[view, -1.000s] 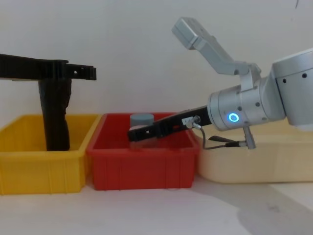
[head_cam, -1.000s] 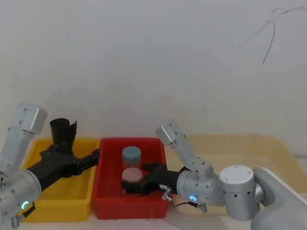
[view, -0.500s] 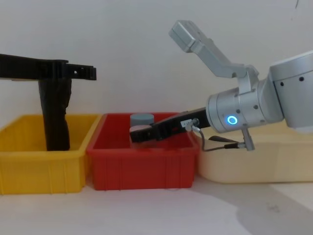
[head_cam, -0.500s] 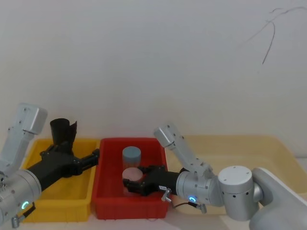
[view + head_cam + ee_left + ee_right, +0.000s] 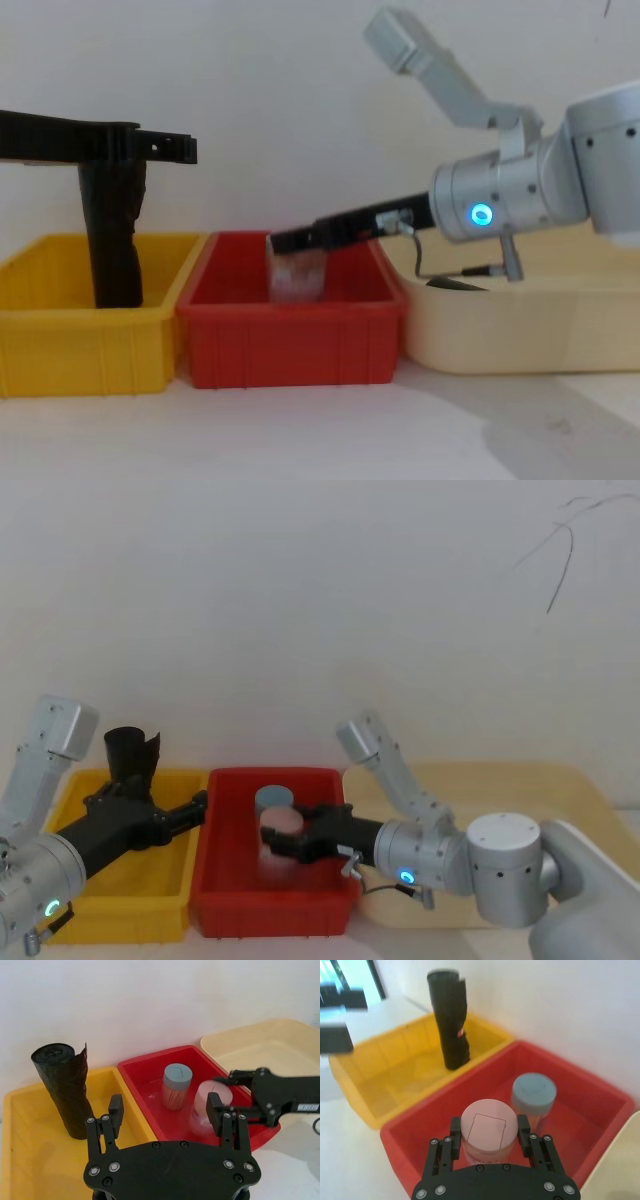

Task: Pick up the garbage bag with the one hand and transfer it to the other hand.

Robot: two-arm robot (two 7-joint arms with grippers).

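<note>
White wall backs a pale bench (image 5: pixel 330 430) carrying three bins in a row, with the red bin (image 5: pixel 225 905) as the middle one. Left of the red bin sits a yellow bin (image 5: pixel 130 910), and right of it a cream tray (image 5: pixel 520 335). The garbage bag (image 5: pixel 450 1025), a black crinkled roll with a small red-and-white mark on its side, stands upright inside the yellow bin, near its back wall. The left end effector (image 5: pixel 165 1120) hovers above the yellow bin, beside the roll and apart from it, its fingers spread wide and holding nothing. The right end effector (image 5: pixel 487 1135) reaches over the red bin from the cream tray's side and is clamped on a clear jar with a pink lid (image 5: pixel 488 1125), held up off the red bin's floor. A second jar with a grey-blue lid (image 5: pixel 534 1090) stands in the red bin just behind the held one.
</note>
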